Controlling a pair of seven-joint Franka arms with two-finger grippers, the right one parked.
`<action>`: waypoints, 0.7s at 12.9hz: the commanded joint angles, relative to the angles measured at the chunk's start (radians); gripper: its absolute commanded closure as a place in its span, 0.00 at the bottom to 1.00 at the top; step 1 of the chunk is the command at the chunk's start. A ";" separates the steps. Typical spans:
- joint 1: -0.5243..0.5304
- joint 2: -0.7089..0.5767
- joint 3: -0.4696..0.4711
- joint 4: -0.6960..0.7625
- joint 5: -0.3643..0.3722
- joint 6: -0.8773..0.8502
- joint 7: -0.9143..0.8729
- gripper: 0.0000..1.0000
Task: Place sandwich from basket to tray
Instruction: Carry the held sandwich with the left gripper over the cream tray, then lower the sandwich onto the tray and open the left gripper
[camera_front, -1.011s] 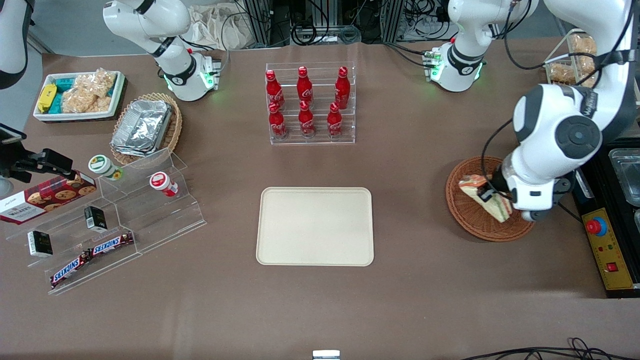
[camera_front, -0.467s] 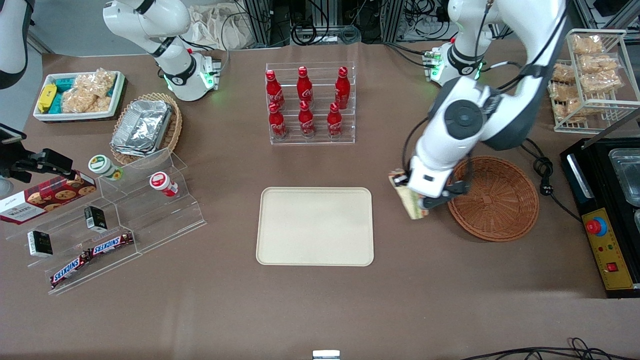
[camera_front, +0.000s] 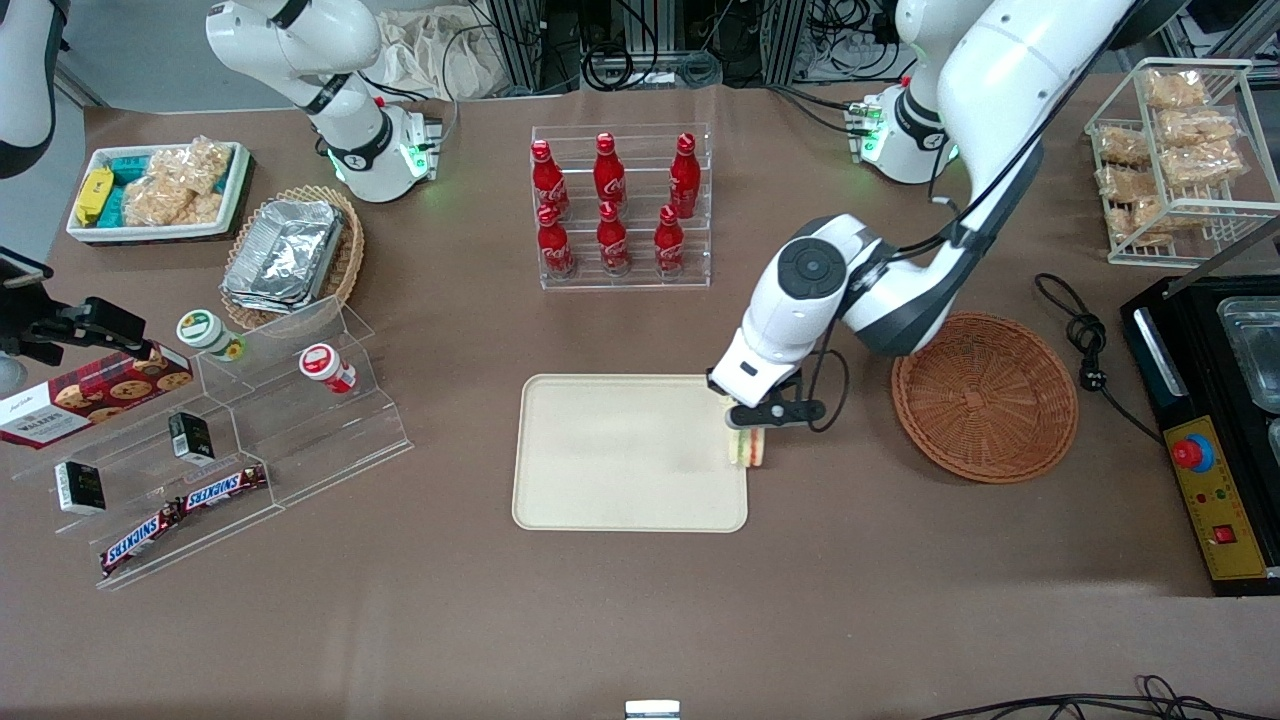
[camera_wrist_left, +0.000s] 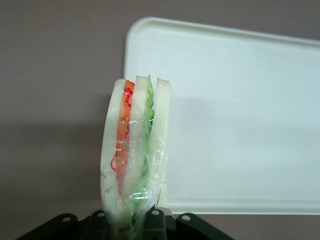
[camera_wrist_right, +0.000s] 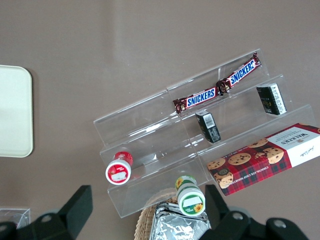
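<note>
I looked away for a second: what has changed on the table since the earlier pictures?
The claw lifted the sandwich out of the basket, which is now empty, and carried it toward the parked arm's end of the table. It now holds the sandwich upright over the edge of the tray, not yet set down. Basket, tray and the cola bottles kept their places.

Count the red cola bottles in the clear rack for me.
6 cola bottles stand in the clear rack: three in the row nearer the front camera, three in the row farther from it. None seems hidden. The gripper holds the sandwich over the tray edge.
</note>
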 joint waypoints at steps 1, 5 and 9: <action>-0.031 0.108 -0.005 0.096 0.048 -0.006 0.004 0.91; -0.030 0.134 -0.005 0.100 0.116 -0.005 -0.002 0.01; 0.002 0.013 -0.008 0.110 0.096 -0.037 -0.144 0.01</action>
